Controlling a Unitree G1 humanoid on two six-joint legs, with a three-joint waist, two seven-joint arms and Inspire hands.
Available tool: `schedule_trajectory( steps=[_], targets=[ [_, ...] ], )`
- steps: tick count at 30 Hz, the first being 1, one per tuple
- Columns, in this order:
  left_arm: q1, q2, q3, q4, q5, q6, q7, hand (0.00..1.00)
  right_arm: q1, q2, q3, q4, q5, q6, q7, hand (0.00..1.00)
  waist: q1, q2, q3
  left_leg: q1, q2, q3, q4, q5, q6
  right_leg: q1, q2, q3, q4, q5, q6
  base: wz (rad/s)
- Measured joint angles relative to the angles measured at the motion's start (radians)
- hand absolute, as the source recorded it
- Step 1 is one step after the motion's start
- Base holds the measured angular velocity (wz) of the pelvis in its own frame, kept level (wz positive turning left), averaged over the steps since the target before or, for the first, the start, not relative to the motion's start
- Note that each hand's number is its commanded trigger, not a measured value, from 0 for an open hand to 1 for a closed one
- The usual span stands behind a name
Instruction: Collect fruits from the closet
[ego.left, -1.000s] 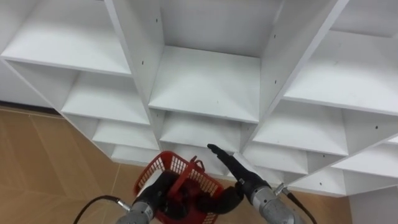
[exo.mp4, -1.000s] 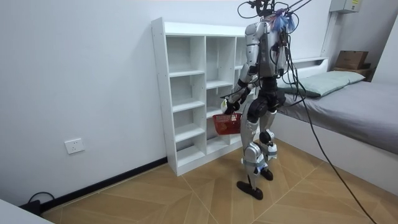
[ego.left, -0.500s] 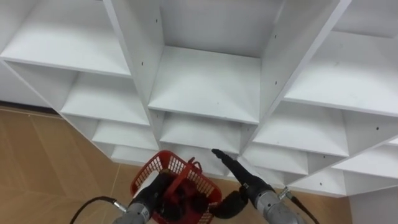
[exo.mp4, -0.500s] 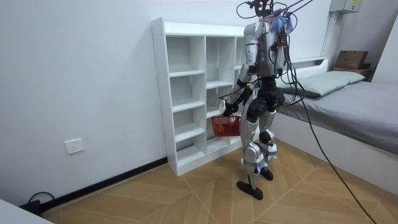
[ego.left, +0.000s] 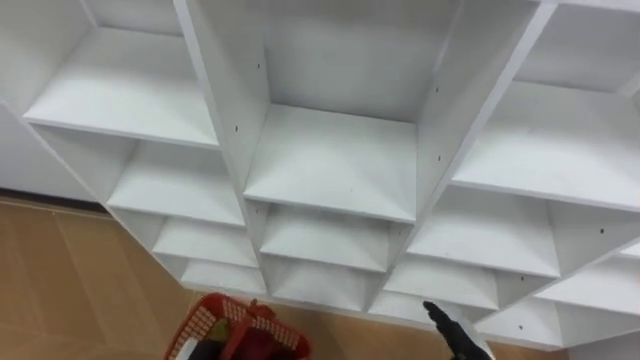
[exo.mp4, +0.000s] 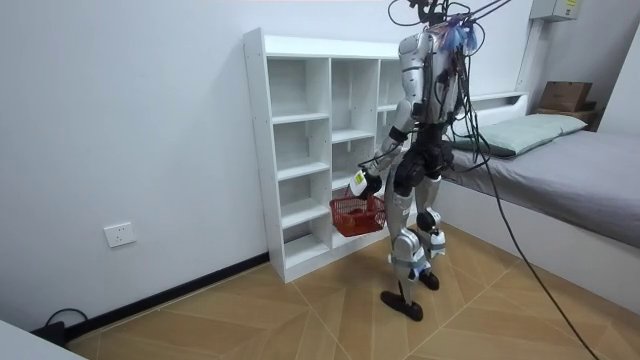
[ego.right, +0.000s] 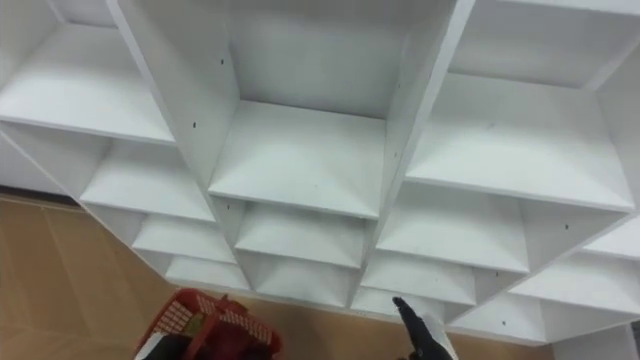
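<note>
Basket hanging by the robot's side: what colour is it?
Red, with open mesh sides. The basket shows best in the room view, before the white closet.

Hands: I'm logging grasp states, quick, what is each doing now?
Left hand: closed on the red basket hanging under it.
Right hand: open, fingers straight.

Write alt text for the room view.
A humanoid robot stands facing a white shelf unit, a red basket hanging from its left hand. A bed lies at the room view's right.
</note>
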Motion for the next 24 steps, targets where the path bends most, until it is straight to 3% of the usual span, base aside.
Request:
schedule_trajectory(
  steps=[8,12,18,24],
  targets=[
    [0.045,-0.009,0.129,0.09,-0.02,-0.012,0.096,1.0,0.04,0.005,-0.116,0.166,0.146,-0.002,-0.023,0.0,-0.003,0.004,0.0025,0.035,0.001,0.001,-0.015,-0.008,-0.001,0.033,0.005,0.005,-0.018,-0.001,0.005,-0.02],
    [0.07,-0.011,0.178,0.114,-0.019,0.015,0.099,1.0,0.046,0.005,-0.155,0.231,0.152,0.01,-0.035,0.0,-0.006,0.005,0.0034,0.042,0.002,0.003,-0.015,-0.012,-0.002,0.038,0.007,0.018,-0.02,-0.002,0.006,-0.03],
    [0.067,-0.019,0.205,0.14,-0.02,0.062,0.102,1.0,0.047,0.008,-0.189,0.318,0.144,0.071,-0.059,0.0,-0.01,0.013,0.0075,0.061,0.002,0.015,-0.015,-0.017,-0.002,0.054,0.008,0.03,-0.015,-0.007,0.008,-0.05],
    [0.048,-0.03,0.214,0.149,-0.02,0.096,0.102,1.0,0.047,0.017,-0.189,0.317,0.105,0.127,-0.056,0.0,-0.01,0.022,0.007,0.075,0.012,0.046,-0.013,-0.028,-0.004,0.053,0.022,0.073,-0.01,-0.009,0.006,-0.17]
  ],
)
